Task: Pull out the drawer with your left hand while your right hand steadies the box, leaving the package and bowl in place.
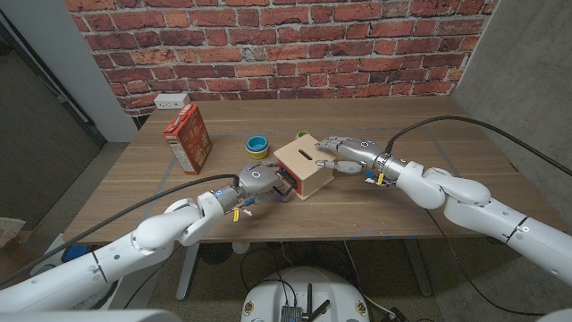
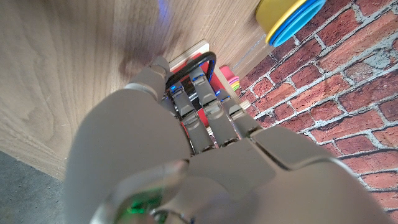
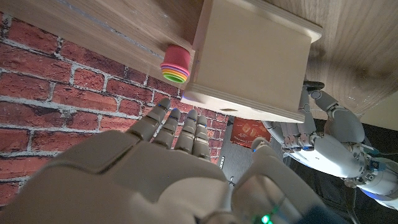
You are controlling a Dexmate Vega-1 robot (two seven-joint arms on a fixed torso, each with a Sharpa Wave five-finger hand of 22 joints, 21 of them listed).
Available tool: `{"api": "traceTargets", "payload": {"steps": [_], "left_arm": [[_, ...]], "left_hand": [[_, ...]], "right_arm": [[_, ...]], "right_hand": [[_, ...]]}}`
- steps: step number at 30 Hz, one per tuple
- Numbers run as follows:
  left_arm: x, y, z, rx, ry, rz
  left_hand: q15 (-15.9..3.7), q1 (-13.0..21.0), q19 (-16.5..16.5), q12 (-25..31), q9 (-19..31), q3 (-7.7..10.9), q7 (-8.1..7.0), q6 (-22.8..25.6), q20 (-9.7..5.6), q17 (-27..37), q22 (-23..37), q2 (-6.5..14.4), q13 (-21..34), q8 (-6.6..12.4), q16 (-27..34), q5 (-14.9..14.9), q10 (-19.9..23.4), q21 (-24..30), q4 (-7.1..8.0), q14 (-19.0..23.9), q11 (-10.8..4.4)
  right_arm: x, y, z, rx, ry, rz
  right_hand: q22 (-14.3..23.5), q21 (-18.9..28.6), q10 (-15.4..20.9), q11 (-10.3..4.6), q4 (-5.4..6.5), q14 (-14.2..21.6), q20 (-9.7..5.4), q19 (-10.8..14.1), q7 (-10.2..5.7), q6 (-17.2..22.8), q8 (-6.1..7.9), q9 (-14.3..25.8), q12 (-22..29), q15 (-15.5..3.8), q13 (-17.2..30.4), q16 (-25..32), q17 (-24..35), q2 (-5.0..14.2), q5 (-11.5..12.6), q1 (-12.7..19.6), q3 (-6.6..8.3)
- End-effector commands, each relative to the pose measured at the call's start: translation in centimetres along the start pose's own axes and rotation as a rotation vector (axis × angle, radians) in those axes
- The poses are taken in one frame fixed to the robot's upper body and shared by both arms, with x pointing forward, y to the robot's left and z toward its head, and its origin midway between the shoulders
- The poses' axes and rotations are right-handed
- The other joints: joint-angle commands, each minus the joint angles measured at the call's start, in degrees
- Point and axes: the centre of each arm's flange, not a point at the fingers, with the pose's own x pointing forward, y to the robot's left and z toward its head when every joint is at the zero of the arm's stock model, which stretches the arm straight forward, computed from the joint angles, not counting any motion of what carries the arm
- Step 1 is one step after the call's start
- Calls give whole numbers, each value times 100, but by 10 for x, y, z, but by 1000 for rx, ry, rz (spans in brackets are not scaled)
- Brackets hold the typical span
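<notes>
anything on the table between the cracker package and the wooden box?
Yes: the bowl, yellow outside and blue inside, stands between the package and the wooden box in the head view, apart from both.

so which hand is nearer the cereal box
Left. The left hand is at the wooden box's drawer side, a short way from the cereal box. The right hand rests on the wooden box's far side, farther off.

A pale wooden box [image 1: 306,166] with a slot in its top is seen mid-table, its red-fronted drawer [image 2: 198,73] facing the left hand. An upright red package [image 1: 188,137] stands left; a yellow-and-blue bowl [image 1: 258,145] lies between.
</notes>
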Motion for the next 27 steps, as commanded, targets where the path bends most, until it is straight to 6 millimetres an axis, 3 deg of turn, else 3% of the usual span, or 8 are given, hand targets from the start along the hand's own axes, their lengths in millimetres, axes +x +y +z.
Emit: {"api": "traceTargets", "payload": {"steps": [1,13,27], "left_arm": [[1,-1,2,-3,0,21],[1,-1,2,-16,5,33],[1,-3,3,-27,9,34]], "left_hand": [[-604,140,63,31,19,19,-20,157,-934,41,24,29,19,63,56,-21,162,27,14,159,3],[-611,348,140,107,32,-117,6,548,-934,61,24,165,69,118,107,-42,674,12,39,517,-16],[-613,407,152,129,35,-208,-3,698,-939,64,26,250,91,120,114,-45,836,11,53,665,4]], "right_arm": [[0,1,2,-16,-16,9],[-1,3,5,-40,-30,25],[-2,3,10,-95,-26,36]], "right_hand": [[11,14,36,-3,-8,41,-217,52,-5,39,19,8,-10,-307,0,33,14,126,-17,-34,51],[10,17,49,-18,-6,48,-224,70,-10,66,22,9,-8,-333,1,50,20,129,-27,-49,42],[11,39,181,-17,45,179,-233,150,9,207,57,10,29,-348,1,103,17,133,-35,-105,37]]}}
